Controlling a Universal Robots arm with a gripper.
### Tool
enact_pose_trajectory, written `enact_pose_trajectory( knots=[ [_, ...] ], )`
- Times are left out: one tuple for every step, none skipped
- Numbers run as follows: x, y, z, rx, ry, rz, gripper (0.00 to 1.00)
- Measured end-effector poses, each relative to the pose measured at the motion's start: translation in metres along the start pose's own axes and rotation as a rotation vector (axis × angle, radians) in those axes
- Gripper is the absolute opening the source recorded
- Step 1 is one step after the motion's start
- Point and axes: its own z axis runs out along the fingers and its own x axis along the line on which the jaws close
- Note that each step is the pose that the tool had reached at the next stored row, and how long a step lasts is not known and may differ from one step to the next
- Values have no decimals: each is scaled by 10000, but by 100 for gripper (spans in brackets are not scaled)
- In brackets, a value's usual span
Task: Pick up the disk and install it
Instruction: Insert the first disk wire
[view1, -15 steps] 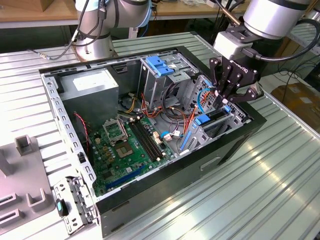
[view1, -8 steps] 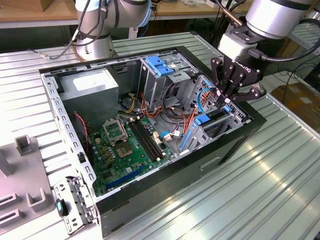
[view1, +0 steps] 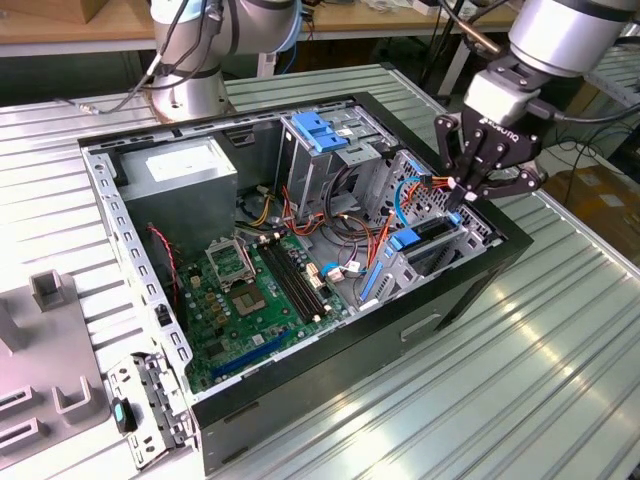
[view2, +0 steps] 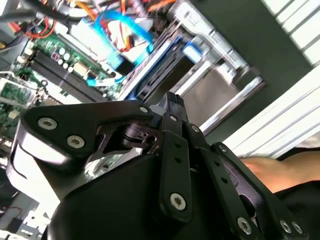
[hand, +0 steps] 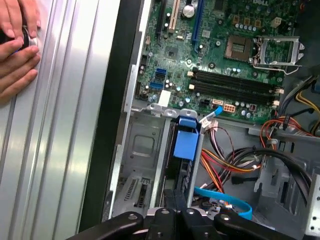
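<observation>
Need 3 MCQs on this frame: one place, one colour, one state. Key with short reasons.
1. The pincer hangs over:
A) the power supply
B) the drive bay at the exterior view's right
C) the table outside the case

2. The disk has a side rail that is:
A) red
B) blue
C) yellow

3. The CPU socket is:
A) uncovered
B) under a heatsink
C) under a fan

Key:
1 B, the exterior view shows the pincer above that corner bay.
2 B, the rail's tab shows blue in the first wrist view.
3 A, the socket lies exposed with no cooler on it.
</observation>
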Motion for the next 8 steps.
enact_pose_trajectory(
  knots=[
    [10, -63, 1, -13, -3, -4, 11],
    [17, -113, 2, -20, -5, -9, 11],
    [25, -159, 2, -22, -5, -19, 11],
    [29, -191, 2, -22, -6, -33, 11],
    [32, -221, 3, -22, -7, -49, 11],
    [32, -243, 2, -23, -5, -66, 11],
    [32, -261, 1, -24, -5, -87, 11],
    [31, -280, 2, -24, -6, -114, 11]
  ],
)
